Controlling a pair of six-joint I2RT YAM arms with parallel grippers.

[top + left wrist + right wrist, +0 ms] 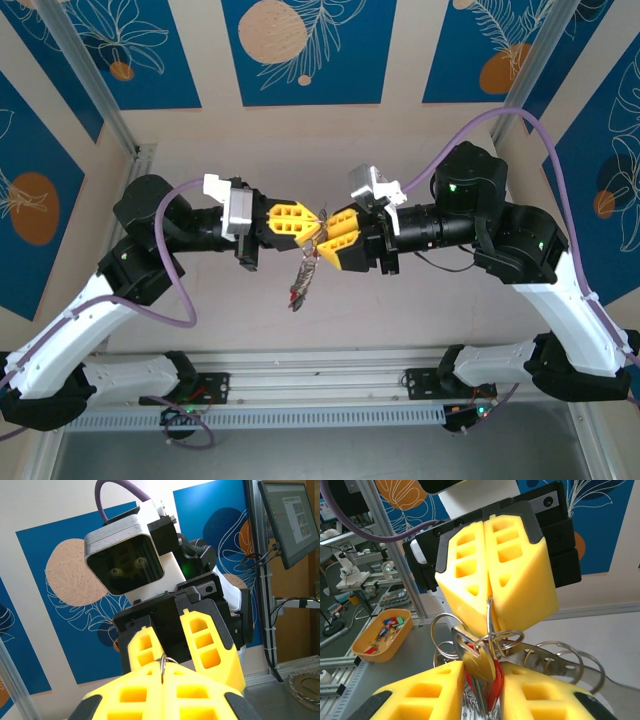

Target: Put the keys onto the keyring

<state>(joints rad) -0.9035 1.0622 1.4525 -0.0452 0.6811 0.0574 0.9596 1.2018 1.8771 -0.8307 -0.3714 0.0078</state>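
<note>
Entry: keyring. Thin grey loop, seen edge-on, clamped in seam of L gripper, fingers closed tight on it; held mid-air above desk.
Attached: keys, yellow & red heads, w/ extra rings, hanging off loop.
R gripper: fingers at narrow gap w/ keys betw. them; can't tell if gripped.
Top view: grippers tip to tip, bunch dangling below.
Backgd: orange tray w/ coloured bits.

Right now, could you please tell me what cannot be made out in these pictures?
Top view: the keys hang in one blurred bundle, too small to count.
Left wrist: its own fingers hide most of the keyring.
Right wrist: the fingers of the right pincer hide whether it grips the keys.
</note>
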